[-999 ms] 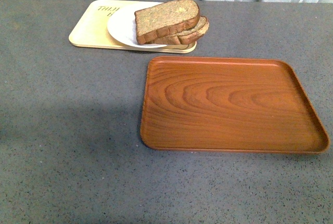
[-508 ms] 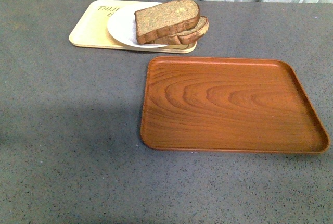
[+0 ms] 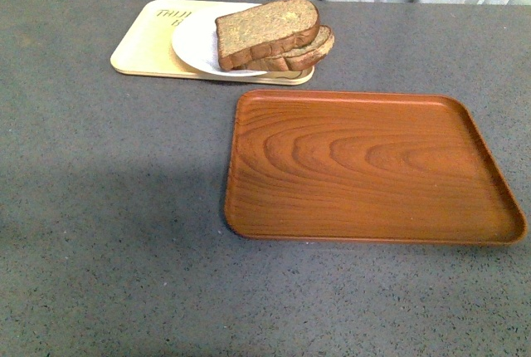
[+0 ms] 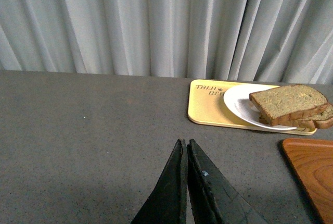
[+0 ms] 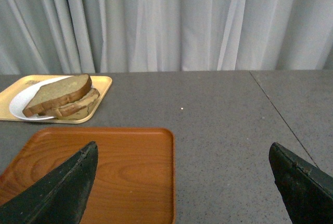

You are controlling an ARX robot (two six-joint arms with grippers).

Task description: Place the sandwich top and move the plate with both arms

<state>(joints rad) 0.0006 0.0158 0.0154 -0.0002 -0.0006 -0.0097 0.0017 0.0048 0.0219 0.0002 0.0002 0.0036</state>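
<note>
Sandwich top [image 3: 267,31], speckled brown with darker crust, caps the stack on the round white plate [image 3: 195,44]; left tool [image 4: 186,148] pinched empty, right tool [image 5: 182,174] spread wide.

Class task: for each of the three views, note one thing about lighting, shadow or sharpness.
Front view: soft even light, a broad faint shadow on the grey table nearest the camera, and mild sheen on the brown wood-grain tray. Left wrist view: the closed black fingers look dark and slightly soft. Right wrist view: the pleated pale curtain is bright, and the fingers are nearly silhouettes.

Bare tabletop [image 3: 108,207] left, wooden tray [image 3: 365,166] right, plate [image 3: 195,46] far.
</note>
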